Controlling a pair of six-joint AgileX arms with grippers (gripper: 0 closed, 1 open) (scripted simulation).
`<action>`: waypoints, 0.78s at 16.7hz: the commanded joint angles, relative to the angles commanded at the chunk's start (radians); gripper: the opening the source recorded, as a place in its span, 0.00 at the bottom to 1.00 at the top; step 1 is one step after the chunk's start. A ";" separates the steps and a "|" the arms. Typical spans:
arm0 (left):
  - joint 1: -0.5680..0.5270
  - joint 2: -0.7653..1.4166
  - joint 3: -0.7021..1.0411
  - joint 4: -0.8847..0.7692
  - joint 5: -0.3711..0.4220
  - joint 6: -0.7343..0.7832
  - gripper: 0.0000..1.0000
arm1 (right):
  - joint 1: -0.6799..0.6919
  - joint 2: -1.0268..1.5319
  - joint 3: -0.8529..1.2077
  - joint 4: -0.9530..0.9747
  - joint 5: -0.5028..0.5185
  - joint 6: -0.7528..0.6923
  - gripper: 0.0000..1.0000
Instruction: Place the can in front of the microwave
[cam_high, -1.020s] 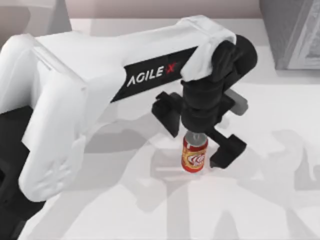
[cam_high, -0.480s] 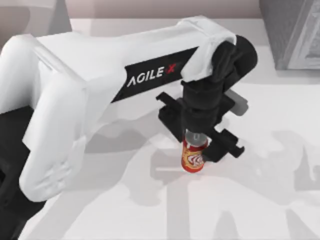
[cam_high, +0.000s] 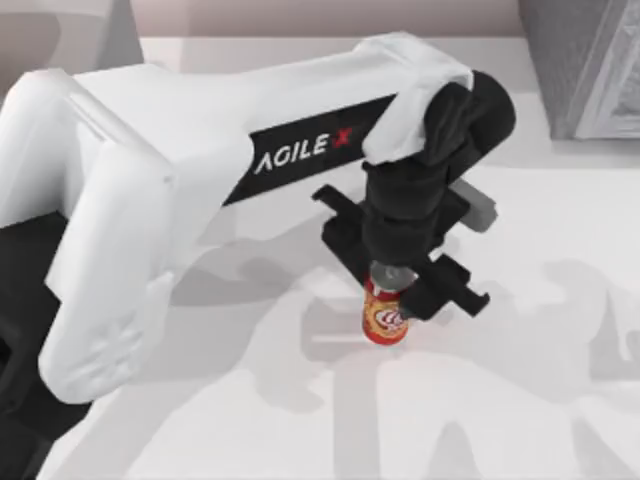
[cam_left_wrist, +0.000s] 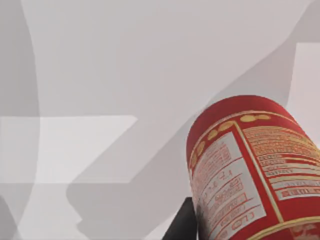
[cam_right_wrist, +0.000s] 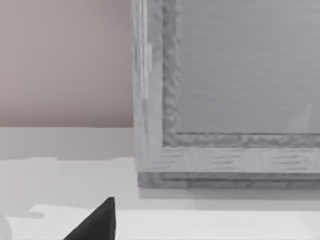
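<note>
- Left gripper (cam_high: 392, 283) straight above the can (cam_high: 385, 316), black fingers (cam_high: 447, 291) clamped on its upper part, one on each side.
- Can upright, base on the white table (cam_high: 520, 400), silver top tucked under the gripper's black wrist.
- Seen from the left wrist: can (cam_left_wrist: 252, 170) close up, label of small print facing the camera, a dark finger (cam_left_wrist: 183, 225) pressed against its side.
- White AgileX arm (cam_high: 200, 180) reaching in from the table's left side to the can.
- Speckled grey box (cam_high: 580, 65) well apart from the can, at the table's far right corner.
- Seen from the right wrist: the same grey box (cam_right_wrist: 225, 100), pale framed face toward the camera, with a black tip of the right gripper (cam_right_wrist: 97, 222) near it; can't tell whether those fingers are parted or together.
</note>
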 joint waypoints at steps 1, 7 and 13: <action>0.000 0.000 0.000 0.000 0.000 0.000 0.00 | 0.000 0.000 0.000 0.000 0.000 0.000 1.00; 0.001 -0.001 0.000 0.000 0.001 0.001 0.00 | 0.000 0.000 0.000 0.000 0.000 0.000 1.00; -0.001 -0.007 0.121 -0.131 0.000 0.000 0.00 | 0.000 0.000 0.000 0.000 0.000 0.000 1.00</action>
